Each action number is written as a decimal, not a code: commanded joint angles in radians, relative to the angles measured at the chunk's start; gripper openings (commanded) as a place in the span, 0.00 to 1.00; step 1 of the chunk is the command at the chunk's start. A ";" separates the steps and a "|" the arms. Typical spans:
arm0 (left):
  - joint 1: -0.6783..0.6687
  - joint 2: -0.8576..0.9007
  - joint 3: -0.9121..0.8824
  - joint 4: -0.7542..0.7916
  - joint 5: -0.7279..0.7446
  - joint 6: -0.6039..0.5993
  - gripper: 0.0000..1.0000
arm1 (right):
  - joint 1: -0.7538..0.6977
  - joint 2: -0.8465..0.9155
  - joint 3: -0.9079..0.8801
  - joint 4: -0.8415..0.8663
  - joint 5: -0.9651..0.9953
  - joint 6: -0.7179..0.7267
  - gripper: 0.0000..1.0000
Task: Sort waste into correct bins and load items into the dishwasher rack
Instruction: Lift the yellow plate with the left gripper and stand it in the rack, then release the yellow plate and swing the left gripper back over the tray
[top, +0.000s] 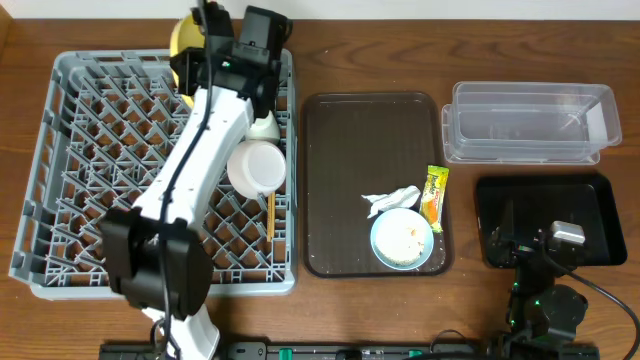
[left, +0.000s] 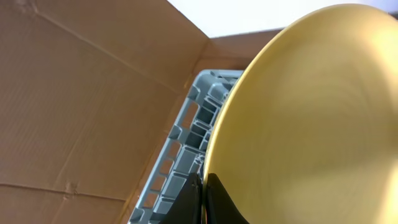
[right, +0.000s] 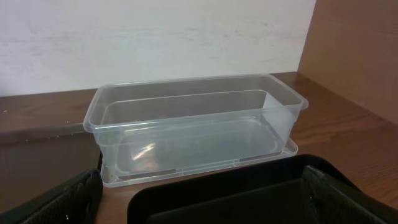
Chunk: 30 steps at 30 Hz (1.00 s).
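Observation:
My left gripper (left: 203, 198) is shut on the rim of the round yellow plate (left: 311, 124), which stands on edge at the far end of the grey dishwasher rack (top: 60, 150); from overhead the plate (top: 183, 36) peeks out beside the wrist. In the rack lie a small white cup (top: 264, 127), a white bowl (top: 256, 167) and chopsticks (top: 269, 215). On the brown tray (top: 340, 150) are a crumpled napkin (top: 392, 200), a snack wrapper (top: 435, 196) and a light blue bowl (top: 402, 239) with rice scraps. My right gripper (right: 205, 208) stands open over the black tray (right: 236, 199), facing the clear container (right: 199, 124).
A cardboard wall (left: 81, 99) rises to the left of the rack. The clear container (top: 530, 120) and black tray (top: 590, 215) sit at the table's right, both with nothing in them. My left arm (top: 190, 180) stretches diagonally across the rack.

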<state>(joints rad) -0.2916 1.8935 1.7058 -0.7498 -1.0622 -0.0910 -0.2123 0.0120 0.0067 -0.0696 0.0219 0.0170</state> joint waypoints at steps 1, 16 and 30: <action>-0.002 0.036 -0.010 0.007 -0.034 0.021 0.06 | -0.007 -0.006 -0.001 -0.003 0.003 -0.007 0.99; -0.053 0.079 -0.015 -0.034 0.133 0.031 0.07 | -0.007 -0.006 -0.001 -0.003 0.003 -0.007 0.99; -0.245 0.076 -0.015 -0.078 0.217 0.031 0.43 | -0.007 -0.006 -0.001 -0.003 0.003 -0.007 0.99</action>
<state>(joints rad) -0.5217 1.9713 1.6932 -0.8272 -0.8524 -0.0498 -0.2123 0.0120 0.0067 -0.0692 0.0219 0.0170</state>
